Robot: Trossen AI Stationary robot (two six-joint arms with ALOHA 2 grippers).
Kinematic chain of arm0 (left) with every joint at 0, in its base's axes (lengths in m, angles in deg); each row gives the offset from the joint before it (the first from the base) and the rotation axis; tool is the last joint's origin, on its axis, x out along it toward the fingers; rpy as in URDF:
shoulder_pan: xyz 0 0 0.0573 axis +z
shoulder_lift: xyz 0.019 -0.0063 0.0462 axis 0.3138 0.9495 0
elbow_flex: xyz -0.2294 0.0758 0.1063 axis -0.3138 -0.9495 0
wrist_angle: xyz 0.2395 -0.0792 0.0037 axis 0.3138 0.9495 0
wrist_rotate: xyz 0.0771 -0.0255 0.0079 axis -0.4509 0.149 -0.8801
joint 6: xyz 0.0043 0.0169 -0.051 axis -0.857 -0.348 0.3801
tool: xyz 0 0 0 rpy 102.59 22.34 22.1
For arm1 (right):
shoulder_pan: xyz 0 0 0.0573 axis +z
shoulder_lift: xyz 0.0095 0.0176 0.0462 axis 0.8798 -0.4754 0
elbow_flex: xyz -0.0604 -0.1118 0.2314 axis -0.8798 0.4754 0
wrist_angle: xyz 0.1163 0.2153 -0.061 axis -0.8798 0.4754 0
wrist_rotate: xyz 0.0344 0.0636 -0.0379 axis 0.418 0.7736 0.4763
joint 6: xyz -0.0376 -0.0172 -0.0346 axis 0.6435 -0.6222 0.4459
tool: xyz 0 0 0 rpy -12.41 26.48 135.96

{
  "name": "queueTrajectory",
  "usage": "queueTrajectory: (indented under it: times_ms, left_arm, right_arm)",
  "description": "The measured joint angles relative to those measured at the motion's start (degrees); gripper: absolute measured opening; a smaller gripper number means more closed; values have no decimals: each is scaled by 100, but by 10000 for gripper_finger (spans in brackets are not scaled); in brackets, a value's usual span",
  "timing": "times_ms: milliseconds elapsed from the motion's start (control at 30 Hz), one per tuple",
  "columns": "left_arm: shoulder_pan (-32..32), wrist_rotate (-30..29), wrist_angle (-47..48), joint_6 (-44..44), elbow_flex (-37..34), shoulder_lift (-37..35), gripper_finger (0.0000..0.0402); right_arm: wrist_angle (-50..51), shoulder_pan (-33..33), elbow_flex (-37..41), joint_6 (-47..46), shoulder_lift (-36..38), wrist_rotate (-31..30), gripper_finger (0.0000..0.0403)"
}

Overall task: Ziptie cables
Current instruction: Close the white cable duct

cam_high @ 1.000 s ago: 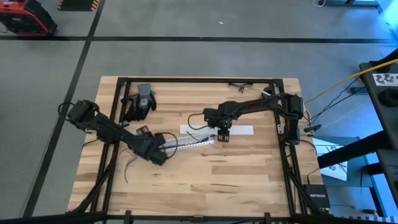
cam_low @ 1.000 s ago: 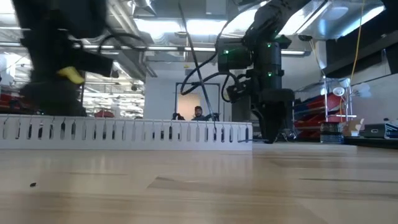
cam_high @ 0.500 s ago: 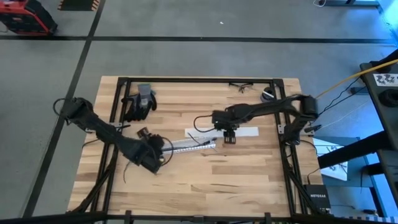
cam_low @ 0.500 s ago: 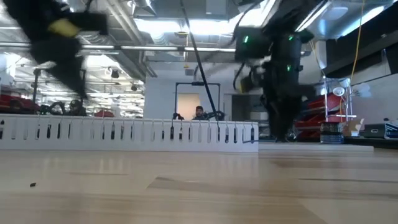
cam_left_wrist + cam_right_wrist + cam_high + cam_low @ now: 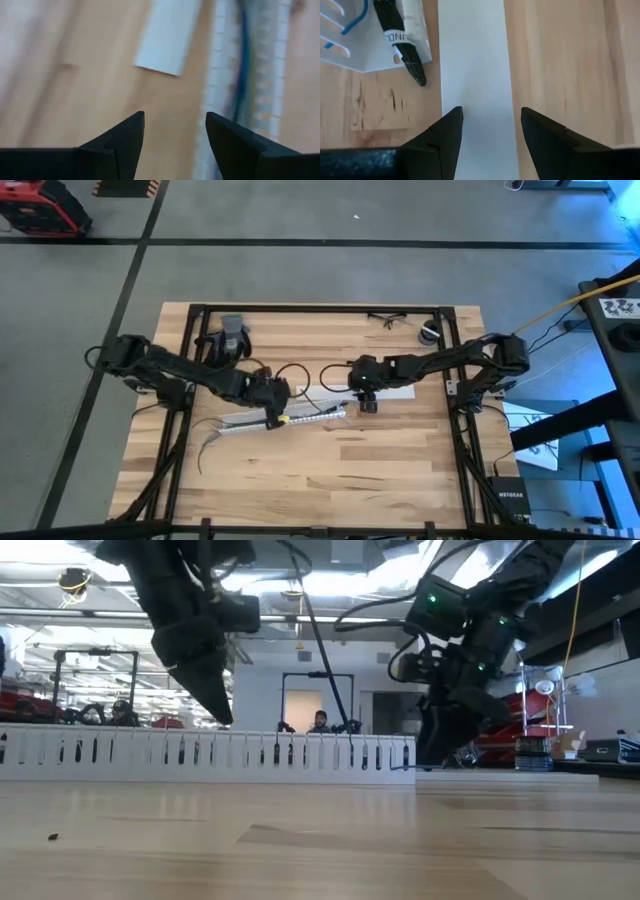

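Observation:
A white slotted channel (image 5: 285,418) lies slantwise across the table's middle, with a blue wire (image 5: 243,65) in it. A black labelled cable end (image 5: 400,35) lies at its right end. A few thin grey cables (image 5: 206,444) curl on the wood left of the channel. My left gripper (image 5: 277,412) hangs open just above the channel's middle (image 5: 222,720), holding nothing (image 5: 175,120). My right gripper (image 5: 367,404) stands open, slanting down over a flat white strip (image 5: 472,75) just right of the channel (image 5: 435,755). Nothing is between its fingers (image 5: 491,112).
Black-and-grey gloves (image 5: 225,340) lie at the far left, and safety glasses (image 5: 385,320) and a small round thing (image 5: 430,333) at the far right. A black frame (image 5: 320,308) rims the table. Bare wood fills the near half (image 5: 340,470). A person (image 5: 320,722) shows in the room behind.
My left gripper has swung from the channel's left end toward the table's right and far edge, rising a little and turning, and now hangs over the channel's middle. My right gripper has shifted slightly toward the right and tipped to a shallower slant. Neither has changed its opening.

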Motion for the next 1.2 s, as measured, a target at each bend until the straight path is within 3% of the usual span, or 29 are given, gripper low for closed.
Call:
queueTrajectory:
  times_ms: [133,233,333,467,700,1067,1200]
  left_arm:
    - [117,986,-588,-285,-108,53,208]
    - [104,1008,-734,-263,-287,136,207]
    - [108,533,-686,-101,-564,196,190]
    - [38,447,-636,241,-851,210,134]
    - [-517,478,246,923,-871,187,13]
    - [-1569,745,774,1526,-863,175,4]
    - [-1737,731,791,1619,-866,182,21]
  right_arm:
    - [-36,0,65,-234,9,2,198]
    - [-90,0,69,-243,11,3,198]
    - [-327,0,78,-223,4,2,198]
    - [-645,0,76,-54,4,5,198]
    - [-929,1,67,359,4,2,198]
    - [-1602,0,65,369,4,-146,198]
    - [-1738,0,65,314,4,-148,200]
